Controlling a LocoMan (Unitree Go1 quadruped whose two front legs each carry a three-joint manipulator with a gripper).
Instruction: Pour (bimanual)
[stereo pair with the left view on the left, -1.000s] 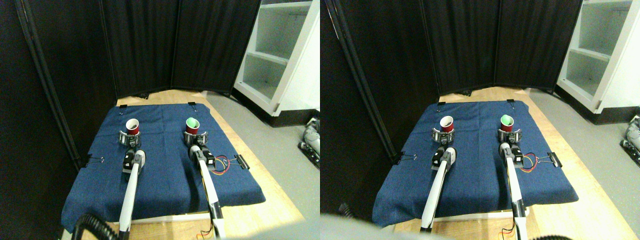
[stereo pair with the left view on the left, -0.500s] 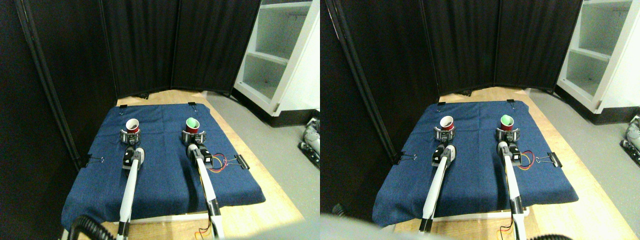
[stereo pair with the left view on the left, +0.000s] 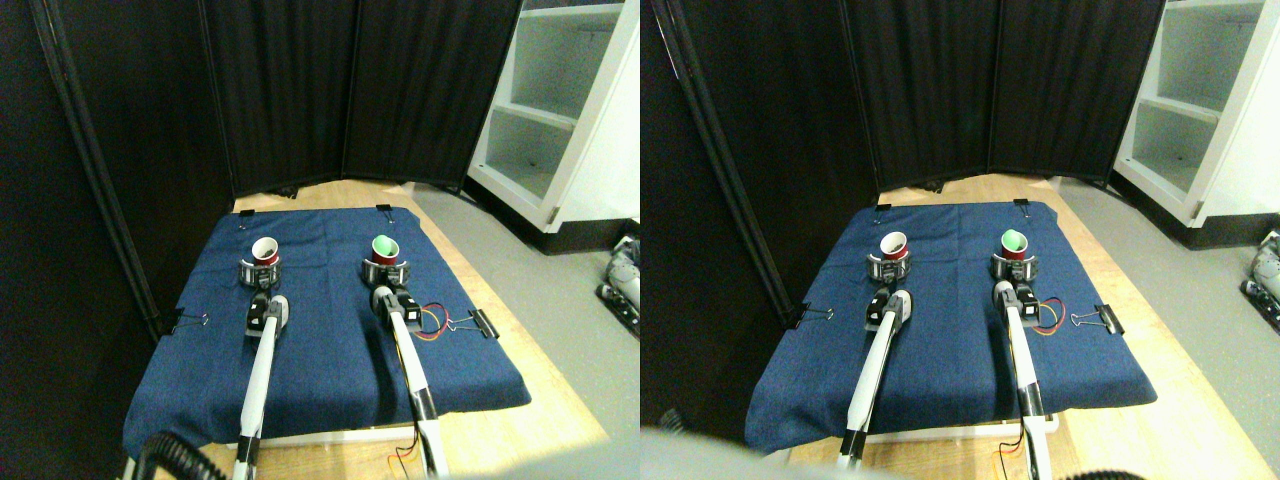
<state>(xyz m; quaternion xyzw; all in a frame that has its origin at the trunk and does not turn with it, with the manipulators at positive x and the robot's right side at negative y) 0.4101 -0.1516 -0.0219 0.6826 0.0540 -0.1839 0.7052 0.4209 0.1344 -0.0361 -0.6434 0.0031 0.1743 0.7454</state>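
Left gripper (stereo pair with the left view on the left: 261, 270) sits at the base of the white-lined red cup (stereo pair with the left view on the left: 264, 250), its grey fingers (stereo pair with the left view on the left: 246, 270) curving around the cup's lower part — looks like they wrap it, but whether they actually clamp it I cannot tell. Right gripper (stereo pair with the left view on the left: 385, 270) is the same story at the green-lined red cup (stereo pair with the left view on the left: 386, 248): fingers (stereo pair with the left view on the left: 402, 270) ring the base, grip state cannot be told at this size. Both cups stand upright, well apart from each other, left one toward the back-left of the blue cloth (stereo pair with the left view on the left: 330, 360), right one toward the back-right. Contents of either cup not readable. Pale left manipulator (stereo pair with the left view on the left: 258, 380) and right manipulator (stereo pair with the left view on the left: 412, 370) run up from the bottom edge, roughly parallel. Red-yellow wires (stereo pair with the left view on the left: 435, 325) loop on the cloth just right of the right manipulator, a black binder clip (stereo pair with the left view on the left: 483, 323) beside them at the cloth edge; another clip (stereo pair with the left view on the left: 190, 320) on the left edge. Cloth covers a wooden bench (stereo pair with the left view on the left: 540, 390). Behind — dark curtain, white shelf unit (stereo pair with the left view on the left: 560, 110) at right, grey floor (stereo pair with the left view on the left: 580, 290).
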